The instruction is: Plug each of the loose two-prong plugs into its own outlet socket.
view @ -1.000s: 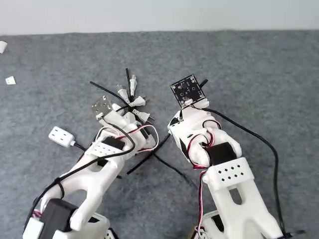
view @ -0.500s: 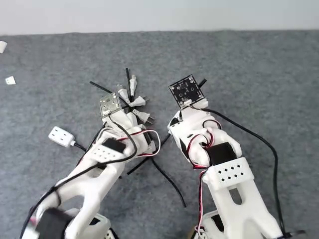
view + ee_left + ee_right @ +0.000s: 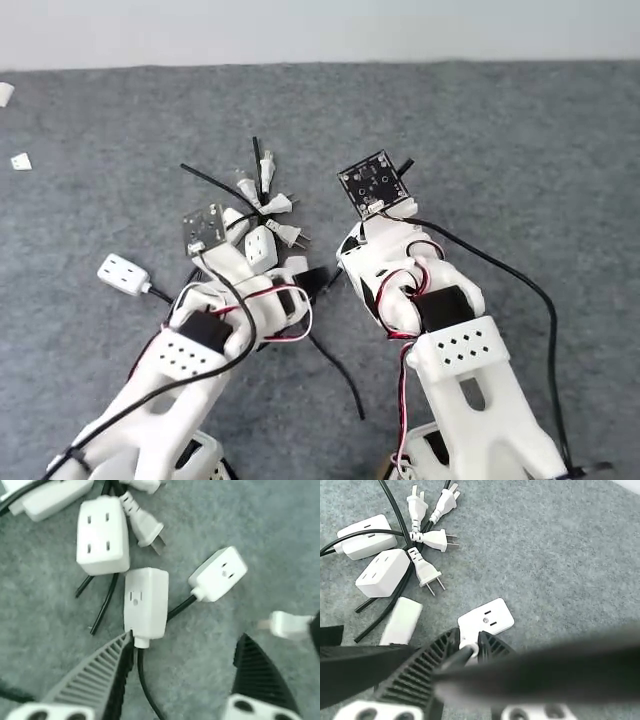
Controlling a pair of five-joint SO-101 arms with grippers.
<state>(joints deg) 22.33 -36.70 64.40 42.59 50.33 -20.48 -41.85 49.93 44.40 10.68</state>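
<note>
Grey carpet [image 3: 540, 150] is spread over the work surface, and it is bordered along its far edge by a pale wall [image 3: 320, 30]. A tangle [image 3: 262, 200] of white plugs, sockets and black cords is being shown just ahead of the two arms.

The left gripper [image 3: 186, 639] is being held low over this tangle with its fingers spread wide apart and nothing gripped. An oblong outlet socket [image 3: 146, 602] is lying at the fingertips. Its cord end is lying below the tip of the grey ribbed finger [image 3: 100, 675], and its black cord [image 3: 142, 680] is being led back through the gap, close beside that finger. A square outlet socket [image 3: 218, 574] is lying just beside the oblong one, ahead of the open gap and apart from the black finger [image 3: 257, 667]. Farther out, a double outlet block [image 3: 102, 535] is lying with a loose two-prong plug [image 3: 145, 526] just beside it.

The right gripper [image 3: 468, 639] is being kept with its fingers drawn together on a held plug [image 3: 466, 652], of which only a white part is being shown between the pads. The square outlet socket [image 3: 486, 617] is lying right at these fingertips. Whether it is being touched by the held plug cannot be told. Another loose plug [image 3: 437, 539] is lying well beyond it.

A separate outlet block [image 3: 122, 272] is lying on the carpet beside the left arm, well apart from the tangle.
</note>
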